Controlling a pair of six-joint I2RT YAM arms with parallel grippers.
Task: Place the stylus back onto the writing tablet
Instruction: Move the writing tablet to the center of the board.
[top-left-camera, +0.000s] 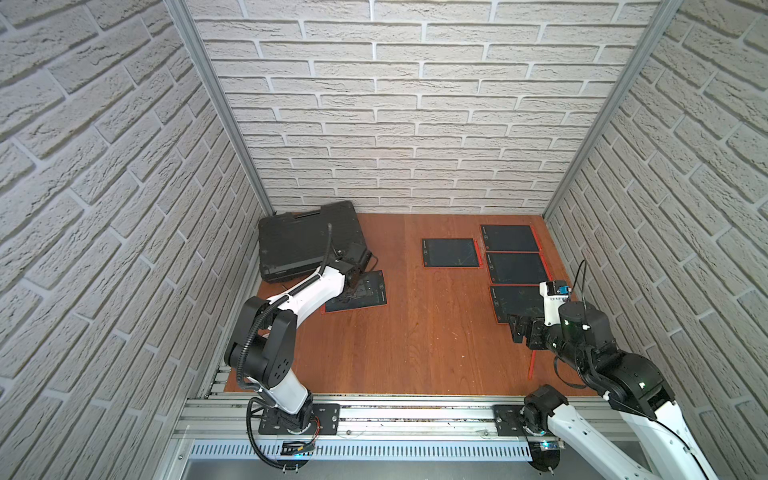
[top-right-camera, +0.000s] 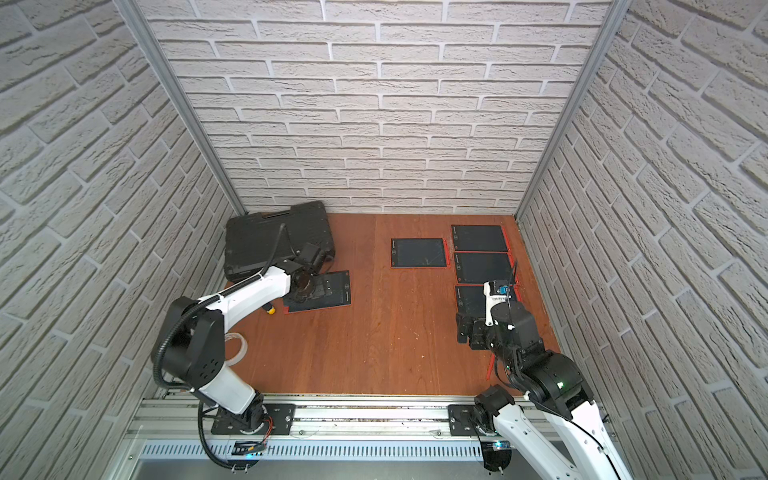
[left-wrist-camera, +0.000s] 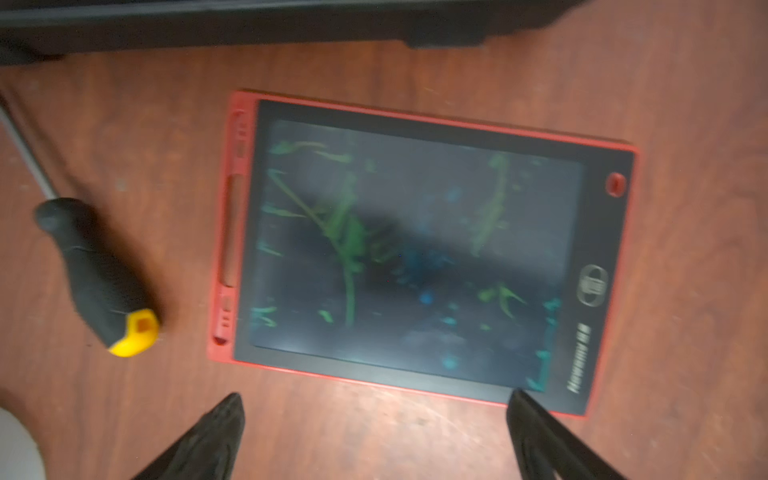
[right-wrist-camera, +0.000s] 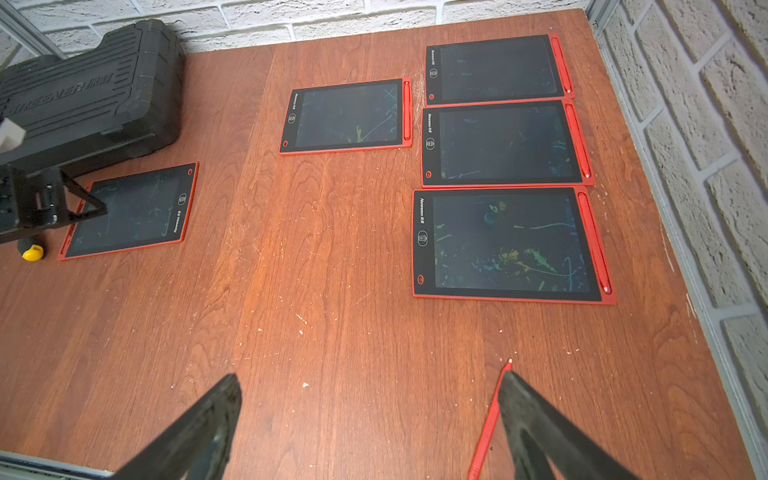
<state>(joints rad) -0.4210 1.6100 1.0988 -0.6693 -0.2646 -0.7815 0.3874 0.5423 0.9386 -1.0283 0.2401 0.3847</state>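
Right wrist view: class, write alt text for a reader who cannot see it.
A loose red stylus lies on a wooden table beside the open right gripper. Beyond lie five red-framed tablets and a black case.

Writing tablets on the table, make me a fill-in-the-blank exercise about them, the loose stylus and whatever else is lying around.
1. The table holds ___ writing tablets in all.
2. The loose stylus lies on bare wood close to the ___ tool.
3. The tablet below the left tool has an ___ stylus slot.
4. The screwdriver has a black handle ending in a ___ cap.

Missing words: five; right; empty; yellow.
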